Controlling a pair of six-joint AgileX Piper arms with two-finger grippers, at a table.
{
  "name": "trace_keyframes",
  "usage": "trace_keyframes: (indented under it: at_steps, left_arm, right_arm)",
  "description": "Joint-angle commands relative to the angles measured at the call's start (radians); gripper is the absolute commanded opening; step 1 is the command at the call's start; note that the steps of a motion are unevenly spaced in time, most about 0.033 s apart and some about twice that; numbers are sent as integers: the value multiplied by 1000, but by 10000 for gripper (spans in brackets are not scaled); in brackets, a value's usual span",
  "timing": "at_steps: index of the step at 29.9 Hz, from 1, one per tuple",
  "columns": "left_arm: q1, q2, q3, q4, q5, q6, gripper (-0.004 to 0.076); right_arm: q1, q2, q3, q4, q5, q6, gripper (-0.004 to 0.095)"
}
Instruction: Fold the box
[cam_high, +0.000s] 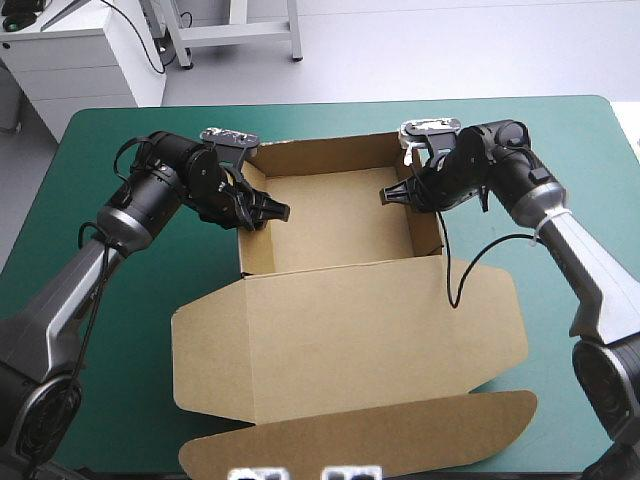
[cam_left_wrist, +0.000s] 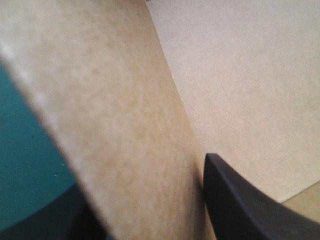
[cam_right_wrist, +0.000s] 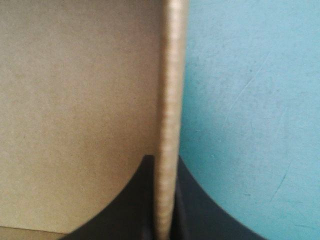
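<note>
On the far half of the tabletop (cam_high: 330, 125): box (cam_high: 340, 215) stands as an open tray, brown board, walls raised on all four sides. Lid (cam_high: 350, 340) lies flat toward the near edge, with its rounded tuck flap (cam_high: 400, 430) nearest the robot.

Left pincer (cam_high: 268, 212): reaches over the tray's left wall (cam_left_wrist: 115, 125) from outside, tips inside the tray. Its wrist view shows the wall running up between the black fingers (cam_left_wrist: 250, 210), one on each face. Open around the board.

Right pincer (cam_high: 392, 195): same on the opposite side, over the right wall (cam_right_wrist: 170, 125). Its wrist view looks along the wall's top edge. The fingers (cam_right_wrist: 125, 200) are pressed close on either face, with the tray floor on one side and the teal-green cover (cam_right_wrist: 250, 100) on the other. Clamped on the board.

Relation that matters: each side wall sits inside its own pincer, not ahead of it. Both walls run long from near to far, parallel, with the tray floor between them. The arms mirror each other, and neither is nearer to the work than the other. The lid lies on the near side of both pincers, its hinge line running left to right across the tray's near wall.

Judgement: the side walls are up and being set or held square. Any push or release should go across the wall, inward or outward, not along it. An uneven pull from one side could skew the tray on the cover.
</note>
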Motion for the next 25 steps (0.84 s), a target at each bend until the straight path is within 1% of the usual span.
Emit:
trace_keyframes:
  at_steps: [1,7,9,10,12,14,15,20,25]
  left_arm:
    - [-9,-51,-28,-27,-54,6,383]
    - [-9,-49,-28,-27,-74,-71,377]
    - [-9,-49,-28,-17,-93,-94,341]
    - [-9,-49,-28,-17,-102,-96,313]
    - [-9,-49,-28,-13,-123,-143,197]
    - [-9,-49,-28,16,-143,-249,23]
    - [-9,-49,-28,33,-148,-266,-5]
    - [-9,-49,-28,120,-154,-361,-8]
    - [-9,-47,-28,164,-158,-365,-8]
  right_arm:
    - [6,-39,-35,96,-50,-14,0]
    - [6,-37,-35,117,-64,-14,0]
    - [6,-37,-35,122,-64,-11,0]
    - [6,-37,-35,125,-64,-11,0]
    - [6,-37,-35,143,-62,-11,0]
    - [6,-37,-35,164,-62,-11,0]
    - [6,-37,-35,174,-62,-11,0]
    - [8,-37,-35,190,-55,-11,0]
    - [25,-37,-35,192,-75,-6,0]
